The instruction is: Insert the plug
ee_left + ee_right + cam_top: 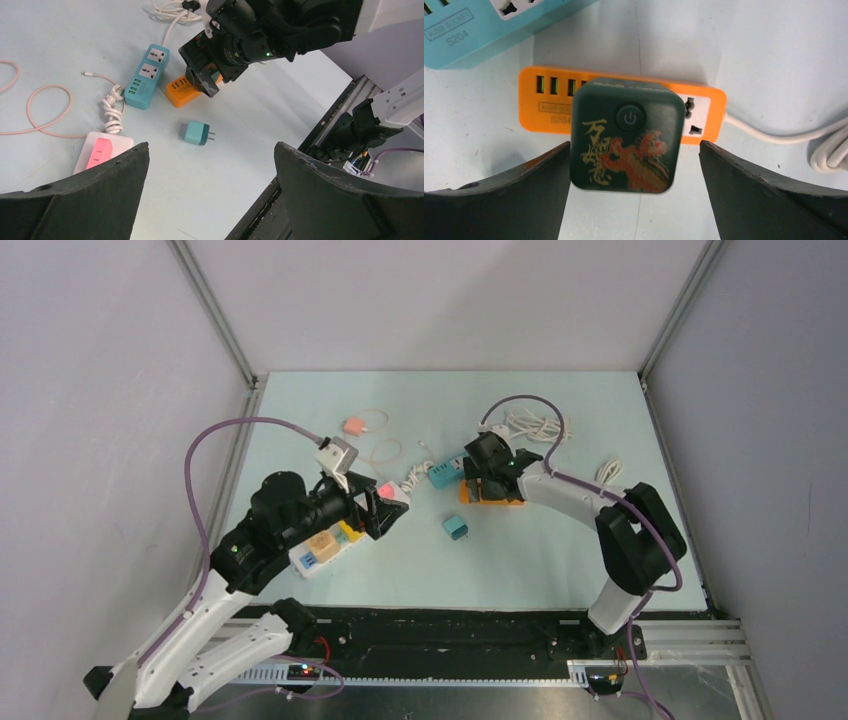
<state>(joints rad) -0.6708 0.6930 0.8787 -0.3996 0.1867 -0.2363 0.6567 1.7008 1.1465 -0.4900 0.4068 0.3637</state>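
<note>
Table [560, 560]: pale mat, walled on three sides.

Left arm [290, 515]: rises from the near-left corner and reaches forward and right, forearm roughly level over a white power strip [322, 554] that carries coloured blocks. Left gripper [388, 512] hangs above the mat, jaws spread wide with nothing between them.

Right arm [630, 535]: elbow folded high at the right side, forearm running left and away, wrist pitched down. Right gripper [487, 478] sits directly over the orange power strip [549, 105].

Plug [626, 135]: dark green block with a power button and a red-and-gold dragon print. It sits on the orange power strip, covering its middle, between the right gripper's fingers [524, 200]. Jaws are apart, not clamped: the left finger lies at the plug's edge and the right one stands clear of it. How far the plug is seated, cannot tell.

Teal power strip [145, 80]: just beside the orange one, on its far-left side.

Pink plug [100, 152]: on a white block near the left gripper.

Small teal plug [197, 132]: lying loose on the mat between the two grippers, prongs pointing right in the left wrist view.

Pink cable [30, 110] loops at the left; white cable [535, 425] is coiled at the far side.
</note>
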